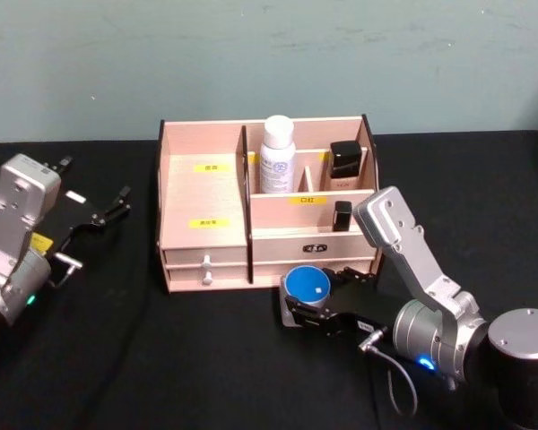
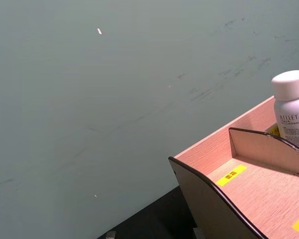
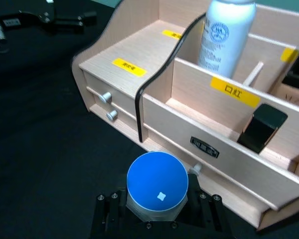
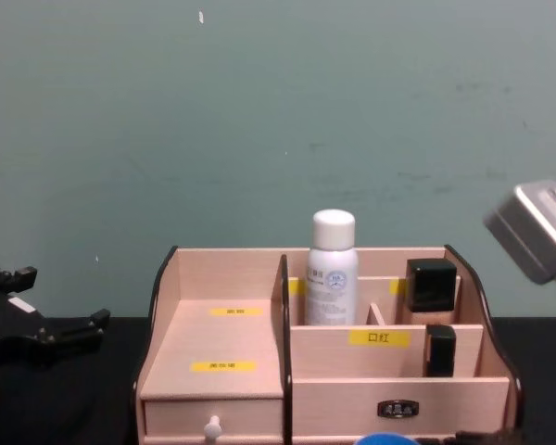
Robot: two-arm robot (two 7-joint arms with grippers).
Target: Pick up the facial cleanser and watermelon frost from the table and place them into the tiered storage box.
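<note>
The tiered storage box (image 1: 203, 193) stands mid-table, pale pink wood with yellow labels and three front drawers. A white bottle with a white cap, the facial cleanser (image 1: 276, 155), stands upright in its back compartment (image 4: 332, 269) (image 2: 292, 108) (image 3: 226, 35). My right gripper (image 1: 310, 309) is just in front of the box's right drawer, shut on a small round jar with a blue lid (image 1: 307, 285) (image 3: 157, 181), apparently the watermelon frost; its blue top peeks in at the chest view's lower edge (image 4: 386, 439). My left gripper (image 1: 118, 203) hangs open and empty to the left of the box.
Two black cosmetic items (image 1: 345, 159) (image 1: 342, 215) sit in the box's right-hand compartments. The box's left stepped shelves (image 1: 202, 219) hold nothing. Black tablecloth (image 1: 161, 358) runs around the box, with a grey-green wall (image 1: 269, 54) behind.
</note>
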